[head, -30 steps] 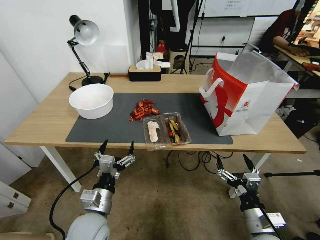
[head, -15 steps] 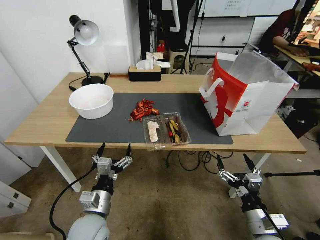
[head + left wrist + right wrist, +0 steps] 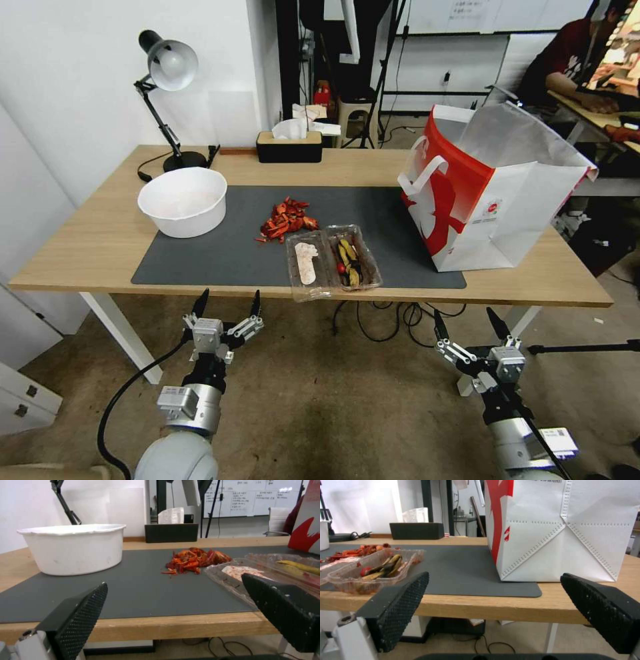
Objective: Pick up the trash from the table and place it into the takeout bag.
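Both grippers, left gripper point(image 3: 227, 301) and right gripper point(image 3: 466, 321), are wide open and empty in front of the light-wood bench point(image 3: 100, 247) edge. Clear plastic clamshell tray point(image 3: 333, 261) of leftovers overhangs the grey mat point(image 3: 220, 257); big white-and-red takeout bag point(image 3: 487, 193) stands well right. Best approach: grip the tray rim level, avoid spilling.

Light-wood table point(image 3: 93, 247), matt grey mat point(image 3: 227, 257), clear glossy plastic tray point(image 3: 333, 261), stitched white bag point(image 3: 573, 537).
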Controlling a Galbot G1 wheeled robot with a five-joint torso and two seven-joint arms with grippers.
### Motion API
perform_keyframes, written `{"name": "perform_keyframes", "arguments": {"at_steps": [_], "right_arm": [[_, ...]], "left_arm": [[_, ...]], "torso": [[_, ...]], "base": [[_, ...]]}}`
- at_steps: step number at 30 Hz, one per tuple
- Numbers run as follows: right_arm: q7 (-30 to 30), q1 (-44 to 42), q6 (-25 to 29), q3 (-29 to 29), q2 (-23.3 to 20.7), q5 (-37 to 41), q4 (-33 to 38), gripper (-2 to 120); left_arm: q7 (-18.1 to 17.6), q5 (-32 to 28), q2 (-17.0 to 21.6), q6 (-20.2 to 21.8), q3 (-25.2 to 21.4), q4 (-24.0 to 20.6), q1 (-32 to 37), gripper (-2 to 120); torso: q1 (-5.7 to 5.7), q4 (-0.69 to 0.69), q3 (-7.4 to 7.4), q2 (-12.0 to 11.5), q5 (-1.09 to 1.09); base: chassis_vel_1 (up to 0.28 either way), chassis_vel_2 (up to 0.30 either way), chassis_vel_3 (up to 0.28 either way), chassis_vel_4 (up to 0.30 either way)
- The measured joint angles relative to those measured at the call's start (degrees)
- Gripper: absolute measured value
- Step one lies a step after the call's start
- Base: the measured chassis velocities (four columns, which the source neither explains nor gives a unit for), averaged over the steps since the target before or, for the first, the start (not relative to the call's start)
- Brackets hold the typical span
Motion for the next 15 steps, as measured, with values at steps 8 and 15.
{"name": "perform_keyframes", "arguments": {"at_steps": [8,15], "right_arm": [[0.00,0.00,0.00,-0.01,0.00,0.00,-0.01,100],[0.01,0.00,0.00,-0.01,0.01,0.01,-0.01,100]], "left_arm": [[0.01,0.00,0.02,0.00,0.02,0.00,-0.01,100],[0.01,0.02,0.02,0.02,0.04,0.00,-0.01,100]], "torso": [[0.00,0.00,0.00,0.00,0.00],[0.00,0.00,0.00,0.00,0.00]], "base": [[0.000,0.000,0.000,0.000],[0.000,0.000,0.000,0.000]]}}
